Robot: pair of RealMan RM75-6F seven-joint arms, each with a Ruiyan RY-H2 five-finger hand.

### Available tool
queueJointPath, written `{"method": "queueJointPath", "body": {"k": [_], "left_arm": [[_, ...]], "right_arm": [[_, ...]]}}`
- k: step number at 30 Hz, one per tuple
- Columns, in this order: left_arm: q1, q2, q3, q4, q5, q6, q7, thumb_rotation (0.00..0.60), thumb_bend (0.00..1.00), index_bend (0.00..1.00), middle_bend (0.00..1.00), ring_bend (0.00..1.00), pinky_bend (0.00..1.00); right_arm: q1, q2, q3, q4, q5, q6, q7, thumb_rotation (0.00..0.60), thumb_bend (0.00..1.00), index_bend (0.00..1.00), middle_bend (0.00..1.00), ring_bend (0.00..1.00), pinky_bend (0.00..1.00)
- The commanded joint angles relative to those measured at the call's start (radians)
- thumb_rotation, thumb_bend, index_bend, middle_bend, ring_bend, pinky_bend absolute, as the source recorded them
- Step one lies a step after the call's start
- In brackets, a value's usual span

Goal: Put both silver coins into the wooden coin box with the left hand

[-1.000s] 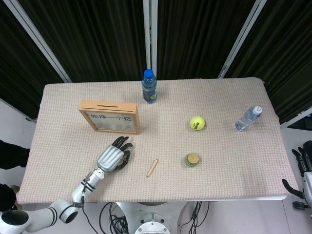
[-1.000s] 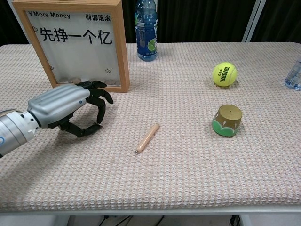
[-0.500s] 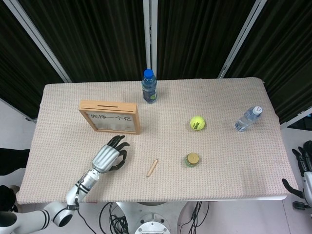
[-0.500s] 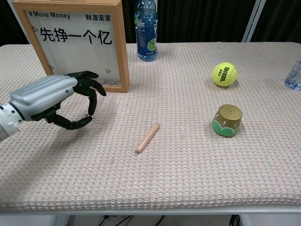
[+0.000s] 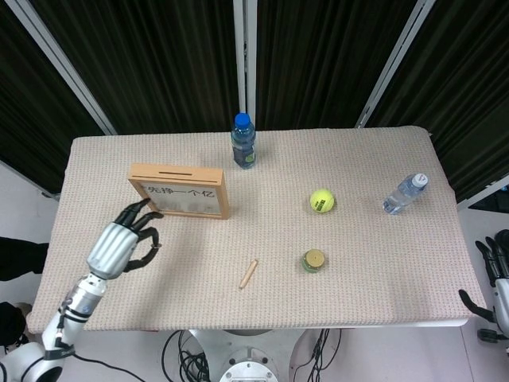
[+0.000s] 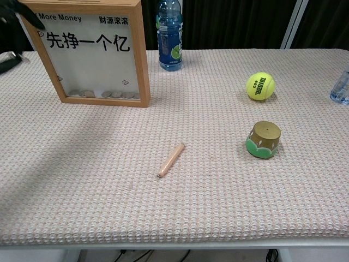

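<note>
**While your left hand hung by the coin box, no loose coin showed on the table**

Since neither view showed a silver coin on the cloth, the only coins I could see besides the one in my left hand were the ones lying along the bottom of the wooden coin box [image 5: 181, 191], behind its window [image 6: 106, 94]. I couldn't count which of those, if any, was the task's other one.

Left hand [image 5: 119, 247]: it was raised off the table, just beside the box's left end, with the back of the hand to the head camera. Its fingers [image 5: 140, 216] were curled in toward the frame. Chest view only caught dark fingertips [image 6: 22, 11] at the top left corner. A silver coin was pinched in there, between thumb and fingertip.

With a coin in the pinch, my read on doing it well:
- The slot [image 5: 176, 170] ran along the box's top edge, so you needed the hand above it, not at the side.
- You needed the coin edge-on and parallel to the slot, and you should have released only once it had entered.
- The box stood upright on a narrow base, so a sideways nudge could have tipped it.

Right hand [image 5: 495, 274]: it was parked off the table's right edge with its fingers apart, holding nothing.
</note>
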Motion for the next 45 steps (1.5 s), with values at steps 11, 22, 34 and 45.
{"method": "queueJointPath", "body": {"k": [11,22,34,45], "left_arm": [[-0.208,0.273,-0.276,-0.099,-0.269,-0.285,-0.045,0.6,0.39,0.59,0.25,0.04,0.14],[-0.388,0.259,-0.312,-0.004,-0.441,-0.63,-0.109,0.6,0.39,0.59,0.25,0.04,0.13],[-0.434,0.211,-0.295,0.039,-0.556,-0.713,-0.112,0.6,0.39,0.58,0.25,0.04,0.13],[-0.448,0.168,-0.277,0.079,-0.597,-0.744,-0.123,0.6,0.39,0.59,0.25,0.04,0.13]], "right_arm": [[0.003,0.016,0.003,-0.051,-0.008,0.009,-0.048,0.6,0.18,0.0,0.0,0.0,0.0],[0.0,0.011,0.008,-0.033,0.009,0.008,-0.03,0.6,0.18,0.0,0.0,0.0,0.0],[-0.004,0.003,0.008,-0.002,0.017,0.006,0.001,0.6,0.18,0.0,0.0,0.0,0.0],[-0.003,-0.002,0.01,0.009,0.023,0.001,0.012,0.6,0.18,0.0,0.0,0.0,0.0]]}}
